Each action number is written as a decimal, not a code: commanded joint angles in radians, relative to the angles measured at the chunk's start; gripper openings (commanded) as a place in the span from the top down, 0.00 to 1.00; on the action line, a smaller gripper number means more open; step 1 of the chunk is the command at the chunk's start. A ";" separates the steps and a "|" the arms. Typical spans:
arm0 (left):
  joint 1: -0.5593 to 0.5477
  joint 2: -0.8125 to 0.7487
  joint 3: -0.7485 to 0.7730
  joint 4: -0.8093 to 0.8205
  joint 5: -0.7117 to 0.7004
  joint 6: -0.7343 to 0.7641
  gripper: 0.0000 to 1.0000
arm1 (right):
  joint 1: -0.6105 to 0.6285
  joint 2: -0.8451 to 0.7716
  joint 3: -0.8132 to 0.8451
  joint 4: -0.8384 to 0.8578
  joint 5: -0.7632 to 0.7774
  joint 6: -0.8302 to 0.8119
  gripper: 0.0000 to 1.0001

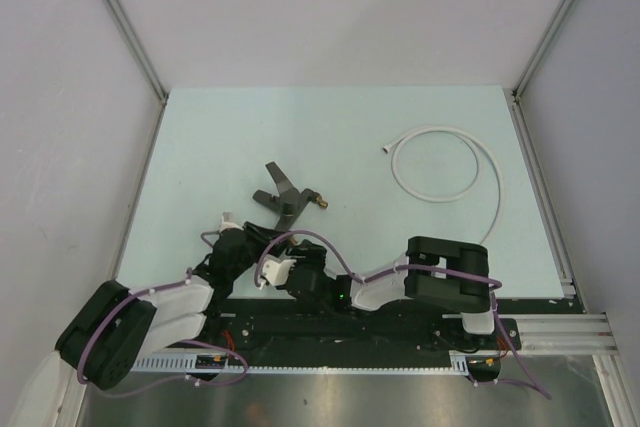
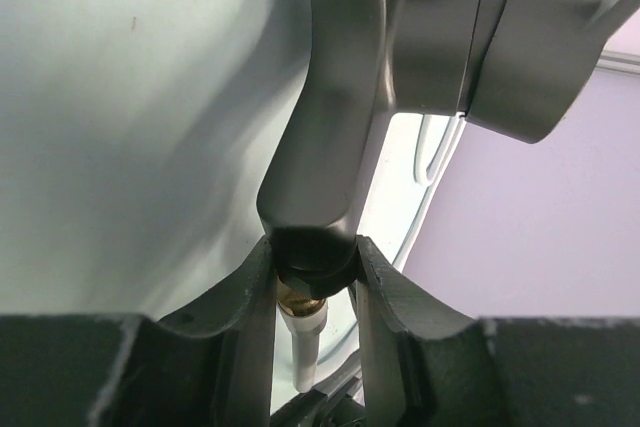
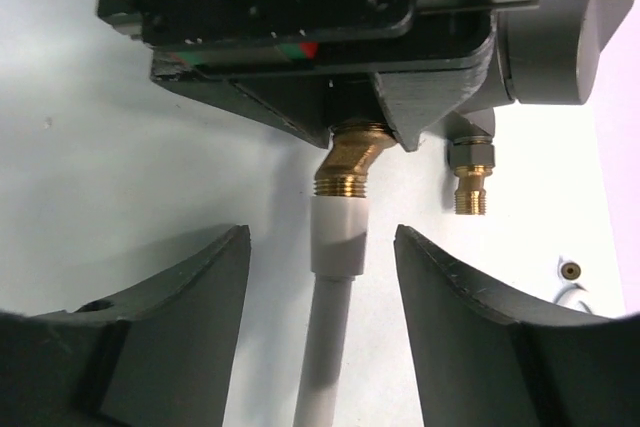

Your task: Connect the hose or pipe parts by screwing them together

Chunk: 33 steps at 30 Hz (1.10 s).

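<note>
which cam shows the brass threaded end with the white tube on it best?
Right wrist: the brass threaded end sits centred and sharp, threads visible, white tube meeting it. Left wrist shows only a sliver of it under the tap fitting. Top external: hidden among the arms, cannot tell.

Worktop (image 1: 350,127): pale mint green, plain. 
Hose (image 1: 432,194): white, no pattern. 
Tap fitting (image 1: 285,197): matte dark grey, with brass-yellow threaded ends (image 3: 345,162). 
Cables (image 1: 310,235): purple. 
Walls (image 1: 60,97): pale lilac-grey. 
Arm links (image 1: 380,287): black and white.
</note>
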<state>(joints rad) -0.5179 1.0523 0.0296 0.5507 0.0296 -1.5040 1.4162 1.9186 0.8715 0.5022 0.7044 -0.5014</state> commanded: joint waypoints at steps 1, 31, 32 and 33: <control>-0.011 0.011 -0.043 0.074 0.027 -0.010 1.00 | 0.007 0.029 0.029 0.102 0.101 -0.051 0.39; -0.013 -0.006 -0.057 0.075 0.027 -0.001 1.00 | -0.466 -0.095 0.038 0.127 -1.117 0.581 1.00; -0.011 -0.006 -0.057 0.077 0.026 -0.001 1.00 | -0.479 -0.086 0.037 0.142 -1.152 0.648 1.00; -0.013 -0.006 -0.057 0.077 0.023 -0.001 1.00 | -0.494 -0.078 0.037 0.180 -1.228 0.685 1.00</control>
<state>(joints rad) -0.5064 1.0489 0.0296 0.5442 -0.0498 -1.5116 0.9943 1.8263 0.8719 0.4587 -0.2222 -0.0254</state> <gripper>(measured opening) 0.354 0.215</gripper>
